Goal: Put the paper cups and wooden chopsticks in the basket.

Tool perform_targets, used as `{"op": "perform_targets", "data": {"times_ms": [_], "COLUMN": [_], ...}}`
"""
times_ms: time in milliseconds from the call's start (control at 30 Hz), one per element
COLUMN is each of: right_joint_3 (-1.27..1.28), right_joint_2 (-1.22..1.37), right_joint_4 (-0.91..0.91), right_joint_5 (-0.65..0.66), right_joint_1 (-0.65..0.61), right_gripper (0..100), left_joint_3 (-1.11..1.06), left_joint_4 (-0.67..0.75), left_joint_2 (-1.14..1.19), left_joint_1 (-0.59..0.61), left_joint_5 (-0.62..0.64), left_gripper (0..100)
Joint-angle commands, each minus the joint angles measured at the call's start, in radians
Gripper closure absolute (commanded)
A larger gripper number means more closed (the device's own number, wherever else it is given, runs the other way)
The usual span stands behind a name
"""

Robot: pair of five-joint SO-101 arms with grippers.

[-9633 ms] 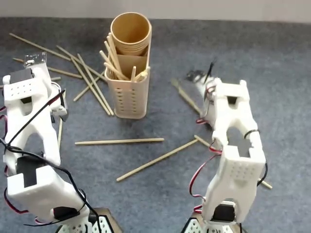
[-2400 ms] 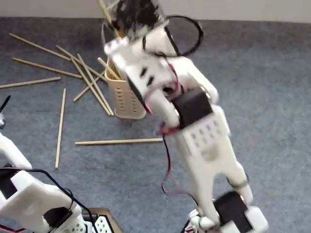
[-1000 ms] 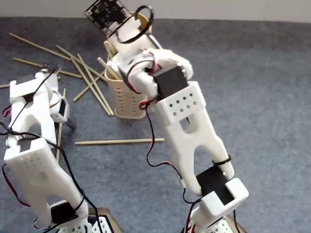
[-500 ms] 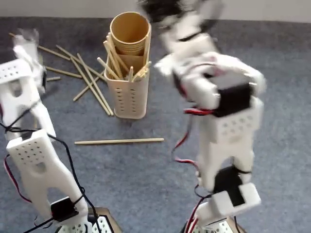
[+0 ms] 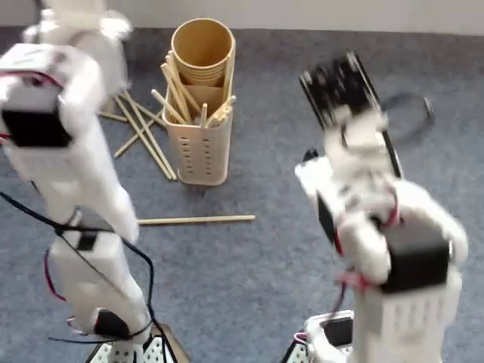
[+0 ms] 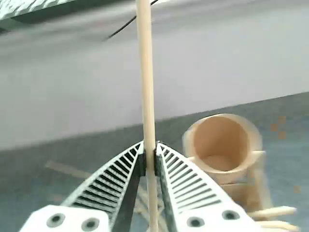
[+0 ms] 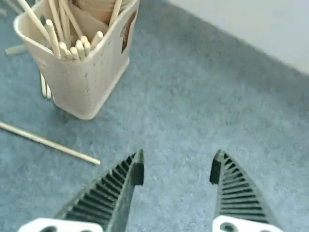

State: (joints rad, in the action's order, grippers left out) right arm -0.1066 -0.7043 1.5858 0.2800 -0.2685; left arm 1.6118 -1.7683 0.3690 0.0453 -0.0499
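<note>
A cream perforated basket (image 5: 198,151) stands on the grey carpet with stacked paper cups (image 5: 203,45) and several wooden chopsticks (image 5: 175,94) in it. My left gripper (image 6: 148,162) is shut on one upright wooden chopstick (image 6: 146,87), raised in the air, with the paper cups (image 6: 219,142) beyond and to one side of it. The left arm (image 5: 57,113) rises at the left of the basket. My right gripper (image 7: 176,169) hangs open and holds nothing, above bare carpet beside the basket (image 7: 84,77). The right arm (image 5: 370,197) stands to the right.
One loose chopstick (image 5: 195,220) lies flat in front of the basket, also seen as a chopstick (image 7: 48,142) in the right wrist view. Several more chopsticks (image 5: 144,136) lie crossed on the carpet left of the basket. A pale wall (image 6: 217,53) runs behind.
The right arm left the basket and drew back to the right, its gripper open. The left arm swung up at the far left with a chopstick in its gripper.
</note>
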Motion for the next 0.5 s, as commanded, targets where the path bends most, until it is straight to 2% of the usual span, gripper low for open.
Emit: {"op": "perform_targets", "data": {"times_ms": [0,100,200,333,467], "right_joint_3": [0.665,1.078,1.302,1.44,1.445], "right_joint_2": [-0.389,-0.562,-0.657,-0.717,-0.731], "right_joint_4": [-0.328,-0.529,-0.645,-0.687,-0.684], "right_joint_5": [-0.028,-0.028,-0.028,-0.06,-0.06], "right_joint_1": [0.004,0.004,0.002,-0.027,-0.036], "right_gripper": [76.7,76.7,76.7,76.7,76.7], "left_joint_3": [0.042,0.045,0.058,0.056,0.056], "left_joint_4": [0.002,0.055,0.17,0.256,0.327], "left_joint_2": [-0.042,0.038,0.119,0.196,0.24], "left_joint_1": [-0.171,-0.186,-0.183,-0.216,-0.217], "left_joint_5": [0.012,0.043,0.057,0.057,0.058], "left_gripper": [100,100,100,100,100]}}
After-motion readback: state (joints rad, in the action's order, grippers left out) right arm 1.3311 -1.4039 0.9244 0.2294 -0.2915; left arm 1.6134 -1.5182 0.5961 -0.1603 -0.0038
